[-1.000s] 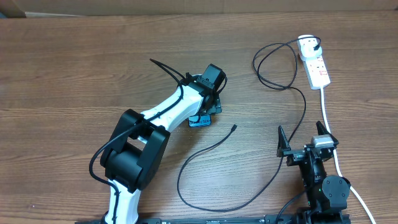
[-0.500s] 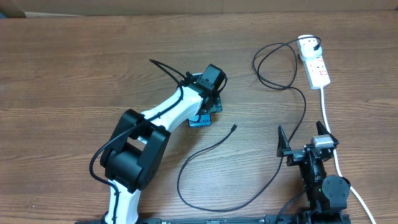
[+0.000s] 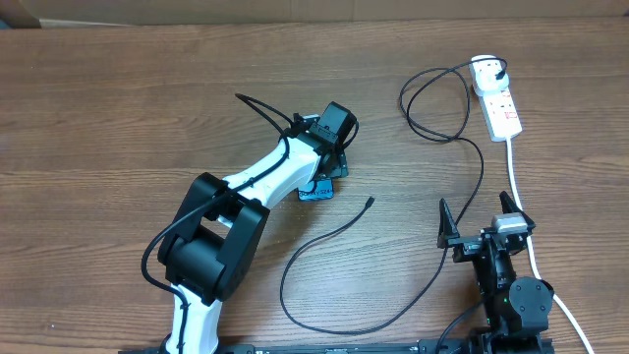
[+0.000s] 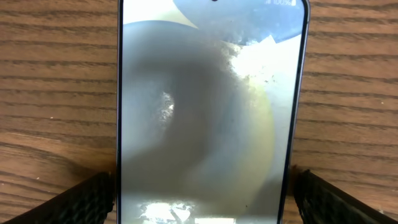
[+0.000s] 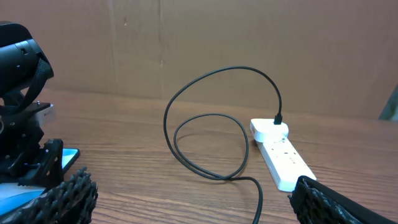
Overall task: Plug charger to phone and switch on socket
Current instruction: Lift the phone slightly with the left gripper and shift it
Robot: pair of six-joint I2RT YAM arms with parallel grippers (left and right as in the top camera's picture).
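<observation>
Nothing has visibly shifted since a second ago: left gripper (image 4: 203, 186) straddles the phone (image 4: 205, 93) at overhead centre to steady it, grip unclear; right gripper (image 3: 475, 211) gapes empty lower right, charger tip (image 3: 369, 202) lying free between, socket (image 3: 496, 98) upper right

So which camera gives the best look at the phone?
The left wrist view: the phone fills the frame, screen up. Overhead, the left gripper covers all but a blue corner. The right wrist view catches only a blue edge.
</observation>
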